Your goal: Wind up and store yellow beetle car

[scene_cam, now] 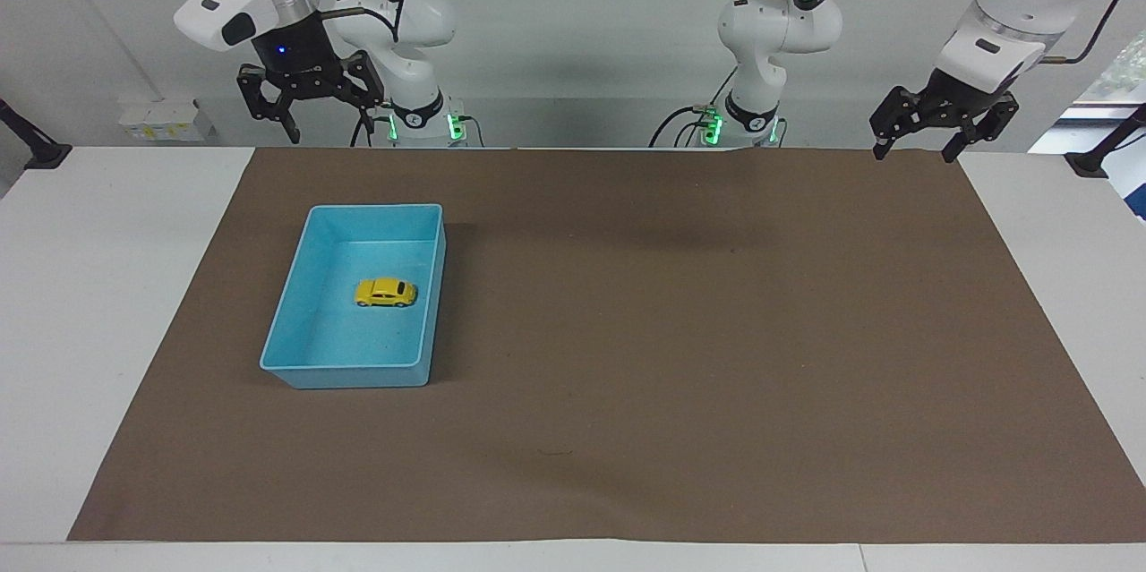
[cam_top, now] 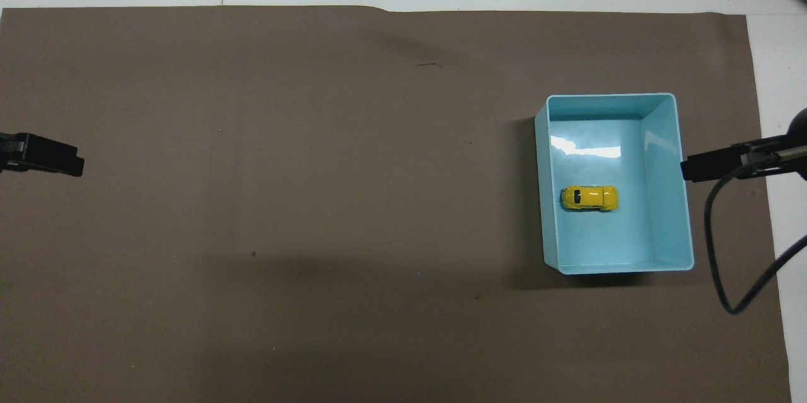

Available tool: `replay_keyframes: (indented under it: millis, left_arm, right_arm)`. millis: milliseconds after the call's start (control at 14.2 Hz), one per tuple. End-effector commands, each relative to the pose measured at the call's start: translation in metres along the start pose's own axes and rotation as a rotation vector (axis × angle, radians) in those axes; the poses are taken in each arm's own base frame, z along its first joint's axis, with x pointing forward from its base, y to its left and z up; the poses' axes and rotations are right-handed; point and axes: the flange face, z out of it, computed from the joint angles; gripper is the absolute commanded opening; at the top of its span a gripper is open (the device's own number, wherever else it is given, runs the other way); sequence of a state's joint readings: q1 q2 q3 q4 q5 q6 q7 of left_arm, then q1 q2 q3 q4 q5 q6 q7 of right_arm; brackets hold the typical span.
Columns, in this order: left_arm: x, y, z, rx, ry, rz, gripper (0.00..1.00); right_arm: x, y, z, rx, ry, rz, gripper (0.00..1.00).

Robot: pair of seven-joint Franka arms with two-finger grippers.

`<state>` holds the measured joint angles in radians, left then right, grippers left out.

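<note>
**Beetle car sits in the bin, both tools up and empty**

The yellow beetle car rests on the floor of the light blue bin, on its wheels, touching no wall. Its long axis runs toward the two ends of the bench, across the bin's length. The bin stands on the brown mat toward the right arm's end of the bench.

The right tool hangs high over the bin's end of the mat, midway between front and back, jaws spread wide, holding nothing. The car lies slightly toward the robots' side from it and well below, so this arm is plainly the nearer. The left tool waits midway along the mat's side at its own end, jaws likewise wide and empty, well apart from the bin
</note>
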<state>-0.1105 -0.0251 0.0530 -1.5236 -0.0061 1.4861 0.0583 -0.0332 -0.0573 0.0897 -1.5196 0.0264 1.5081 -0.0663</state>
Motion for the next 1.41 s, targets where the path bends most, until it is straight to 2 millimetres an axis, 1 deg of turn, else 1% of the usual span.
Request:
replay_keyframes:
  millis: [0, 988, 1059, 1129, 1200, 1341]
  left_arm:
    - [-0.0014, -0.0010, -0.0031, 0.014, -0.008, -0.011, 1.00]
    - [-0.0014, -0.0010, -0.0031, 0.014, -0.008, -0.011, 1.00]
    - [-0.0014, -0.0010, -0.0031, 0.014, -0.008, -0.011, 1.00]
    - [-0.0014, -0.0010, -0.0031, 0.014, -0.008, -0.011, 1.00]
    - [-0.0014, -0.0010, -0.0031, 0.014, -0.008, -0.011, 1.00]
    - [-0.0016, -0.0010, -0.0030, 0.014, -0.010, -0.011, 1.00]
  right_arm:
    - [-0.0047, 0.0009, -0.0025, 0.024, -0.003, 0.021, 1.00]
    - [-0.0043, 0.0012, -0.0017, 0.023, -0.004, 0.023, 1.00]
    - [-0.0041, -0.0011, -0.0009, 0.023, -0.006, 0.017, 1.00]
    - [-0.0041, 0.0010, -0.0012, 0.025, -0.004, 0.018, 1.00]
    - [-0.0045, -0.0050, -0.0018, 0.026, -0.004, 0.008, 1.00]
    - [-0.0044, -0.0068, -0.0018, 0.028, -0.004, 0.003, 1.00]
